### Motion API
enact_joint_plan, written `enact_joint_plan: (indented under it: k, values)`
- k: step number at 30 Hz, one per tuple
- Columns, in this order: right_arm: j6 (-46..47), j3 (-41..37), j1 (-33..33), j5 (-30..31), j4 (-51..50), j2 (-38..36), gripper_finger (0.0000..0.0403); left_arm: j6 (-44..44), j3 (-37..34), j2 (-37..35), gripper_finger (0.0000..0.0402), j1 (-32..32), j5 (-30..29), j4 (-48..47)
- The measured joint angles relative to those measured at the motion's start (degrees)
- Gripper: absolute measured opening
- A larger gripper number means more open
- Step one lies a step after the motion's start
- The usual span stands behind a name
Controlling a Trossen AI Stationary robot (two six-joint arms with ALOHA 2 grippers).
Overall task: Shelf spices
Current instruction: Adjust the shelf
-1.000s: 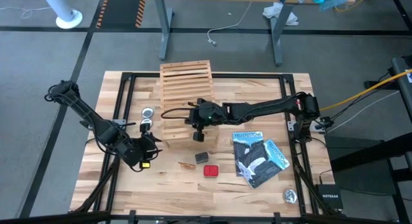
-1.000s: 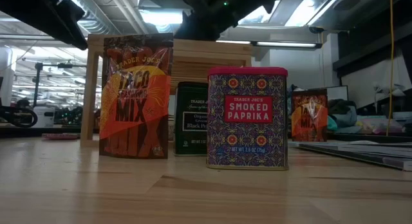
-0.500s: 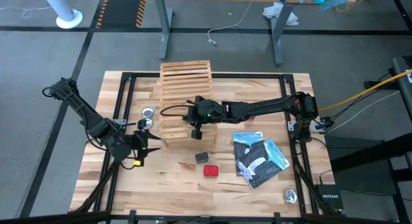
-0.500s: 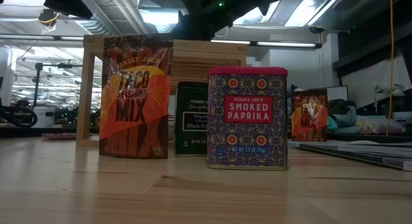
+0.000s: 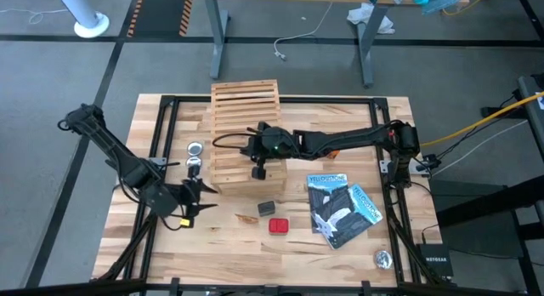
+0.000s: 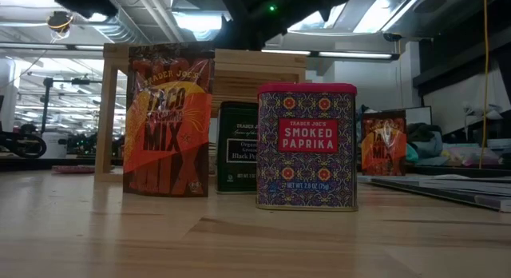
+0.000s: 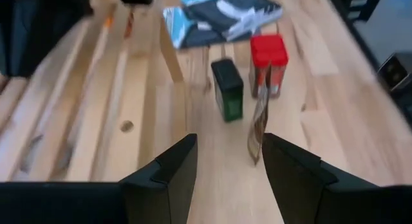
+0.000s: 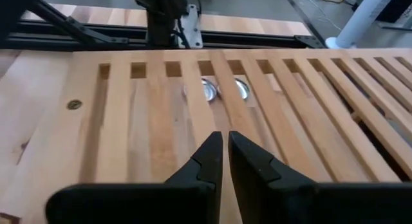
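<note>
The wooden slatted shelf (image 5: 245,134) stands on the table's far middle. Near of it stand three spices: a red box (image 5: 278,225) (image 6: 306,146), a dark grey box (image 5: 267,207) (image 6: 238,147) and an orange-brown packet (image 5: 247,218) (image 6: 168,120). A second packet (image 6: 383,142) stands farther back in the low view. My right gripper (image 5: 259,170) (image 8: 224,139) is shut over the shelf's near slats. My left gripper (image 5: 197,198) (image 7: 225,143) is open, left of the spices, beside the shelf's near left corner. My right gripper's shut fingers (image 8: 207,161) lie low over the shelf's slats (image 8: 193,114), pointing along its top toward the table's left. I cannot tell whether they touch the wood.
Two round silver tins (image 5: 195,156) sit left of the shelf and show through its slats (image 8: 224,89). A third tin (image 5: 382,259) lies at the near right corner. Blue-and-black booklets (image 5: 340,207) lie right of the spices. A black frame (image 5: 161,143) borders the tabletop.
My left gripper has risen a little beside the shelf's near left corner. My right gripper has moved a little toward the far edge over the shelf. In the low view the shelf has shifted slightly left. The spices have stayed put.
</note>
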Motion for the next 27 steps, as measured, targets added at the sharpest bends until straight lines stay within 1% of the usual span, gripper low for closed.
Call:
enact_joint_plan:
  k: [4,6,9,15,19,23,27]
  values:
    - [0.0,0.0,0.0,-0.4,-0.2,-0.1,0.0033,-0.4,0.0,3.5,0.0169,0.2,0.0,-1.2]
    - [0.0,0.1,0.0,-0.8,-0.2,-0.1,0.0033,-0.3,0.0,4.7,0.0169,0.8,-1.1,-1.4]
    - [0.0,0.1,0.0,-0.9,-0.2,-0.1,0.0033,-0.3,0.0,6.1,0.0169,2.1,-2.3,-1.7]
    - [0.0,0.1,0.0,-1.4,-0.6,-0.2,0.0033,-0.4,0.0,7.8,0.0169,4.4,-2.4,-1.9]
    - [0.0,0.1,0.1,-2.1,-0.9,-0.2,0.0033,-4.0,0.0,7.9,0.0169,5.3,-2.4,-5.8]
    - [0.0,0.1,0.1,-5.4,-1.0,-0.2,0.0033,-9.1,0.0,7.9,0.0169,5.8,-2.9,-10.4]
    - [0.0,0.1,0.1,-7.0,-1.0,-0.2,0.0033,-9.9,0.0,7.9,0.0169,5.8,-3.3,-11.4]
